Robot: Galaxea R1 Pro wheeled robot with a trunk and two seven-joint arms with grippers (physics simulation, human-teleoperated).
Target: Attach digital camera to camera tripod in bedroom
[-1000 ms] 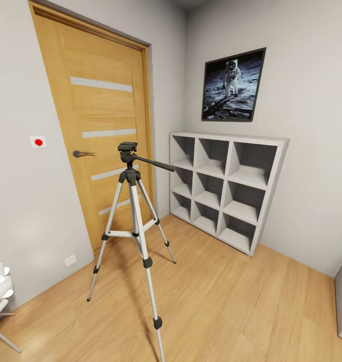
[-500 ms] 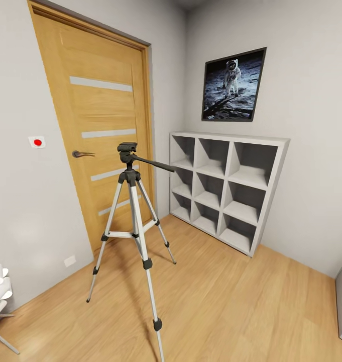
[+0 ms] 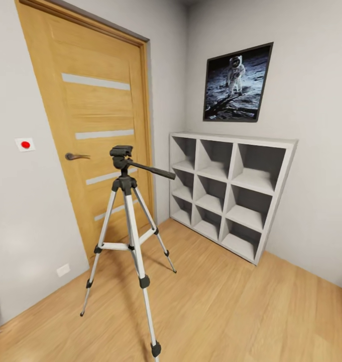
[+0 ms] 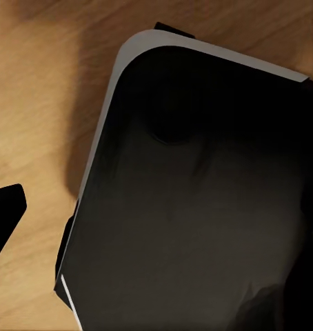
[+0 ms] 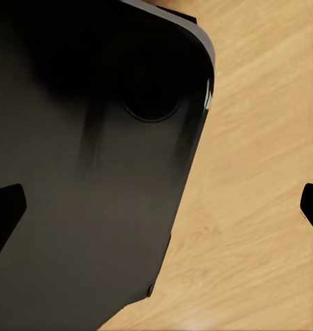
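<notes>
1. The tall camera tripod, with silver telescopic legs, black joints and a black head, stands upright on the light wood floor in front of the wooden door.
2. Its black head plate carries nothing; the long black pan handle slants toward the shelf unit.
3. The oak-coloured wooden door, with pale horizontal strips and a dark lever handle, is shut just behind the tripod.
4. A white cube shelf unit with open compartments stands against the far wall, near the tripod but apart from it.
5. A dark-framed astronaut picture hangs above the shelf.
6. A small white wall plate with a red dot sits beside the door.
7. In the left wrist view, a dark fingertip of the left end effector hangs over the wood floor beside the robot's black base panel; whether it is open or closed I cannot tell.
8. The right end effector is spread wide, gripping nothing.
</notes>
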